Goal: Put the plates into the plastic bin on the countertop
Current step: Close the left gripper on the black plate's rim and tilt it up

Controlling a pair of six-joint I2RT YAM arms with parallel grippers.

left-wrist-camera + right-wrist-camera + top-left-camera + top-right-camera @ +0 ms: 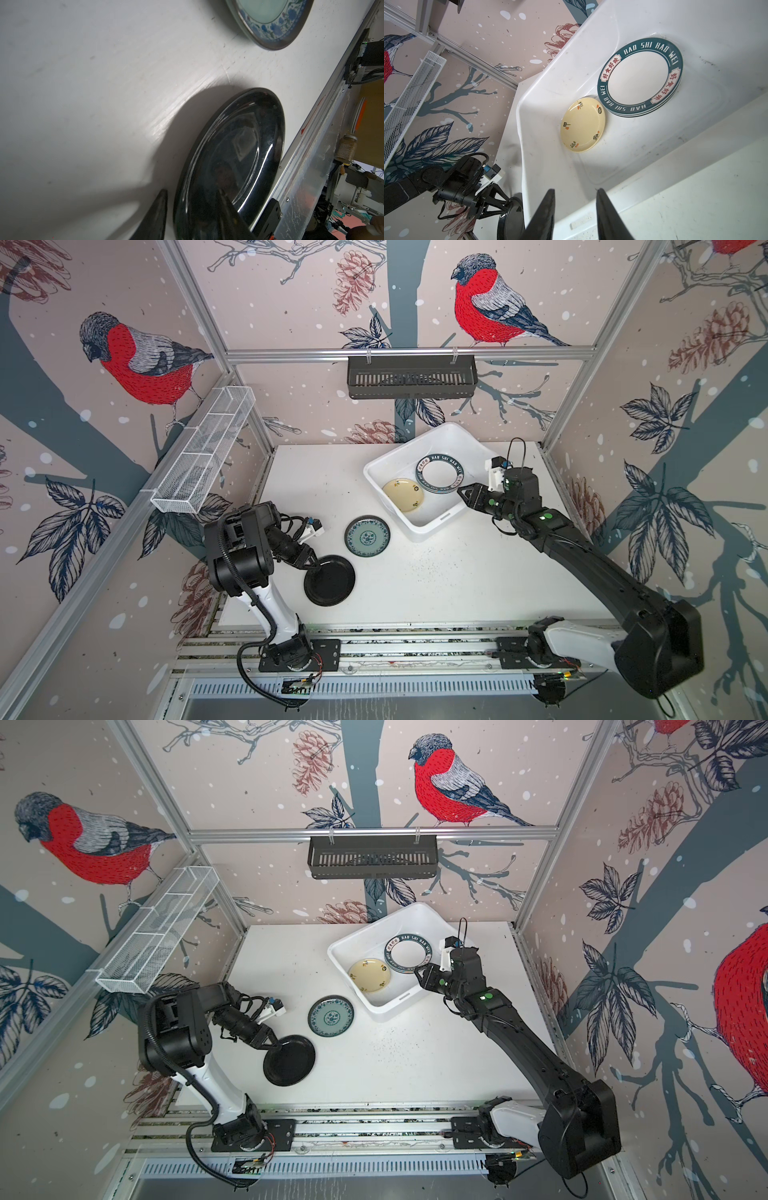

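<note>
- In both top views the plastic bin sits askew at the far right of the countertop. A cream-yellow plate lies flat on its floor, just beside a stack of plates with dark lettered rims.
- In both top views a teal plate lies on the countertop just outside the bin's near corner. A black plate lies nearer the front, apart from the teal plate.
- In a top view the left gripper is at the black plate's far-left rim. The right gripper hovers over the bin's right wall and points inward.
- In the left wrist view the left gripper straddles the rim of the black plate. Its jaws are apart: one stands outside the rim with a sliver of countertop showing between, the other over the plate's well. The teal plate lies beyond.
- In the right wrist view the right gripper has its jaws spread with nothing between them, above the bin. The cream-yellow plate almost touches the lettered stack, where further rims show under the top plate.
</note>
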